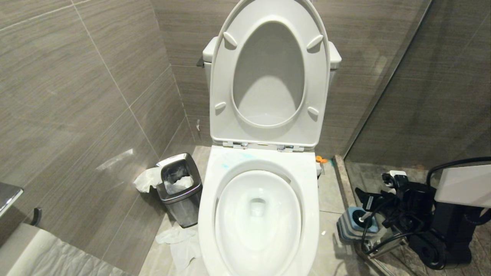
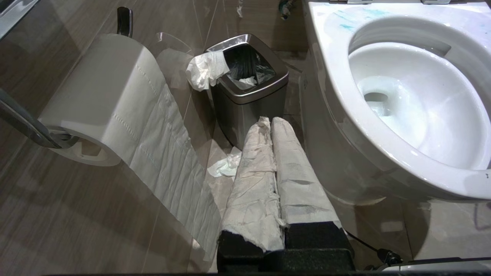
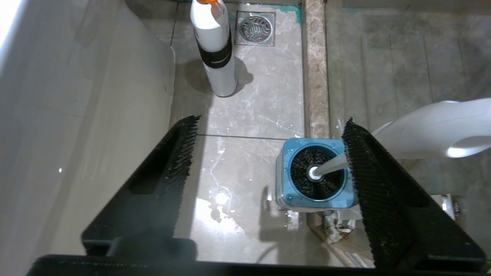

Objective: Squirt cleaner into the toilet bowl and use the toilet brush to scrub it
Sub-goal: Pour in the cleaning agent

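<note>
Beside the toilet bowl (image 1: 259, 214), at about 3 o'clock from it on the floor, the right pincer (image 3: 268, 161) stands released, its ridged black fingers (image 3: 180, 153) spread wide with nothing between them. The toilet brush (image 3: 433, 128) sits head-down in its square blue holder (image 3: 316, 201); the black bristles fill the round well, and the curved white handle passes close by the far finger, contact unclear. Open grey stone tile lies between the fingers. At 11 o'clock from the holder, the cleaner (image 3: 216, 50) stands upright, a smooth white bottle with a dark band, just beside the glossy ceramic wall. The left pincer (image 2: 270, 126), wrapped in paper, is clenched empty near a steel bin (image 2: 249, 92).
</note>
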`<state>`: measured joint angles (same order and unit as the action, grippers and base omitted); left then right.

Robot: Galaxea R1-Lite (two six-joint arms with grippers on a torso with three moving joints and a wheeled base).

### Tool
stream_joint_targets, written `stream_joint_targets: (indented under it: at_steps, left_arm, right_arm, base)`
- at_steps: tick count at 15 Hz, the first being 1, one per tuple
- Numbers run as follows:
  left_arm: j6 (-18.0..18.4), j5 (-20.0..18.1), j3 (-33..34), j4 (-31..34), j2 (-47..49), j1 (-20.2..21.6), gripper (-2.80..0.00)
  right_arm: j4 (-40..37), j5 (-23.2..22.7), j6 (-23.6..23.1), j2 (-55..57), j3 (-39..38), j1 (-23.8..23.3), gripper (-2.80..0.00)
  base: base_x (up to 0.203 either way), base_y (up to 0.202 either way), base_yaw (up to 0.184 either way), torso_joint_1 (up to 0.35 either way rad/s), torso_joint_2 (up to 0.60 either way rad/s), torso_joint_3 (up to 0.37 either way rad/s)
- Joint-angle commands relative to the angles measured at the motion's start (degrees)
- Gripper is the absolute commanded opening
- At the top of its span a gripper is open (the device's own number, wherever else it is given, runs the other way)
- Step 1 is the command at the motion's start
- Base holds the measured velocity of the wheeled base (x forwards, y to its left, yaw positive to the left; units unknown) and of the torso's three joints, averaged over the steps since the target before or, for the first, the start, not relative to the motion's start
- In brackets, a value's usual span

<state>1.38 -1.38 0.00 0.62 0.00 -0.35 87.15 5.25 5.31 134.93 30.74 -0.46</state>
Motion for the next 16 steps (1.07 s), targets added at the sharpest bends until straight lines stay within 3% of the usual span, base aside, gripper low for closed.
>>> stream_joint_targets:
  at_steps: [1,7,16]
  left_arm:
    - [0.0,0.0,0.0,0.0,0.0,0.0,-2.8]
    - [0.0,0.0,0.0,0.0,0.1,0.0,-2.8]
    - [0.1,0.0,0.0,0.0,0.0,0.0,-2.8]
  right_arm:
    - [0.5,0.0,0.8,0.1,0.2,-0.2,0.0]
    - [0.5,-3.7,2.1,-0.3,-0.7,-2.3,0.0]
    - [0.5,-4.1,2.1,-0.4,-0.7,-2.2,0.0]
  base:
    - [0.0,0.0,0.0,0.0,0.0,0.0]
    - [0.0,0.0,0.0,0.0,0.0,0.0]
    - [0.0,0.0,0.0,0.0,0.0,0.0]
